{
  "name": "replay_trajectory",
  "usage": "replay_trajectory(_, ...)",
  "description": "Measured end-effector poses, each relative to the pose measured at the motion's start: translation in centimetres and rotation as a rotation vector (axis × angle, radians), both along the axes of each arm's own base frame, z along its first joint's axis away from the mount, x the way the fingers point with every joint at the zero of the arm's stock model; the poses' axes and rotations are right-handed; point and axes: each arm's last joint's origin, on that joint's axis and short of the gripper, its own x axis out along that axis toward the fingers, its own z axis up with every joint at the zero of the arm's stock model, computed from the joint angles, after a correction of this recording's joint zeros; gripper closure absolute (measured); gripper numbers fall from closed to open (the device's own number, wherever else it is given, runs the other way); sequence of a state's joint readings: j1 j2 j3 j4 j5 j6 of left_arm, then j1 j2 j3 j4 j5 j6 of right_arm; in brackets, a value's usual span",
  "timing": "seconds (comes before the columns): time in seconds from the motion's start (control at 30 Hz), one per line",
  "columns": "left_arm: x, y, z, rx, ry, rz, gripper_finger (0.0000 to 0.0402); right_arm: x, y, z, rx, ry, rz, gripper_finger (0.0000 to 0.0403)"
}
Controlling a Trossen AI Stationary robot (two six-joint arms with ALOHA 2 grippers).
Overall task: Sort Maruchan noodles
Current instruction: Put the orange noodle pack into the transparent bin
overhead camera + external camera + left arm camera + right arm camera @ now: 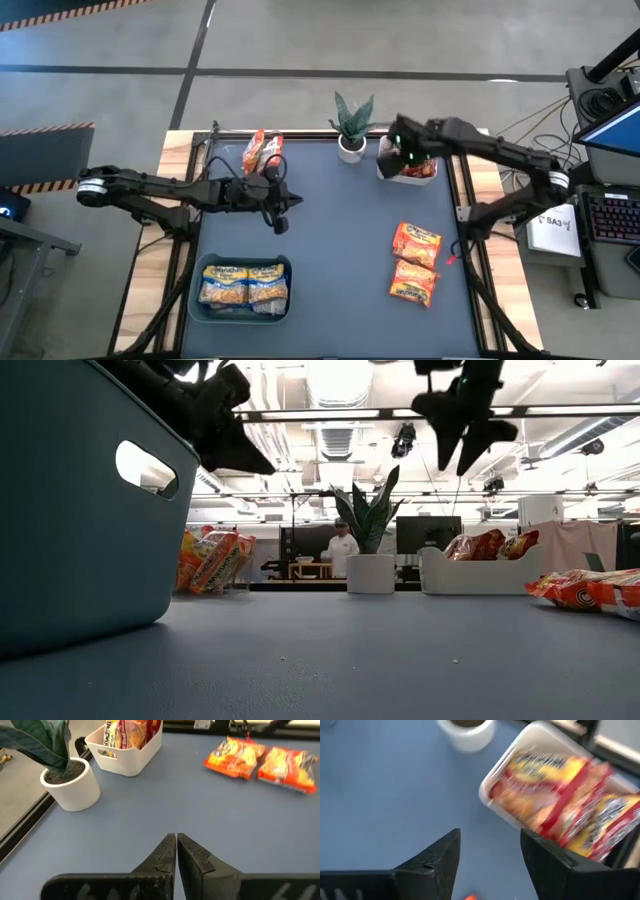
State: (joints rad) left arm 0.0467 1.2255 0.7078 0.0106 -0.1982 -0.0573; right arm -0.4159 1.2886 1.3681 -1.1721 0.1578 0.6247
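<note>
Red packets (412, 170) fill the white bin (383, 168), yellow ones (245, 285) the blue tub (285, 312); two orange packets (415, 262) seemingly remain on the tabletop (330, 240). Right tool (398, 150) released, empty; left tool (280, 222) clenched.

Legible text on the yellow packets in the blue tub: "Maruchan".

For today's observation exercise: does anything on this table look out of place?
Two orange packets lie loose on the mat, outside any bin, while others sit in the white bin and blue bin. Nothing spilled or damaged.
</note>
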Motion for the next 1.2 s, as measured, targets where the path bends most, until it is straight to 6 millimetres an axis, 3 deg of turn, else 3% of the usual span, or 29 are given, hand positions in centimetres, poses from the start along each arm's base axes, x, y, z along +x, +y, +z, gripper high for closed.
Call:
replay_trajectory(0.27, 0.3, -0.6, 0.6, -0.056, -0.081, 0.007, 0.0402, 0.1, 6.6, -3.1, 0.11, 0.033, 0.103, 0.0299)
replay_trajectory(0.57, 0.6, -1.8, 1.1, -0.089, -0.152, -0.025, 0.0402, -0.1, 10.9, -8.3, 0.341, 0.168, 0.185, 0.039)
replay_trajectory(0.93, 0.6, -2.3, 1.2, -0.1, -0.158, -0.042, 0.0402, -2.6, 11.6, -13.7, 0.304, 0.325, 0.059, 0.0394)
replay_trajectory(1.2, 0.6, -2.3, 1.2, -0.097, -0.159, -0.043, 0.0402, -0.3, 11.6, -14.4, 0.298, 0.067, 0.095, 0.0394)
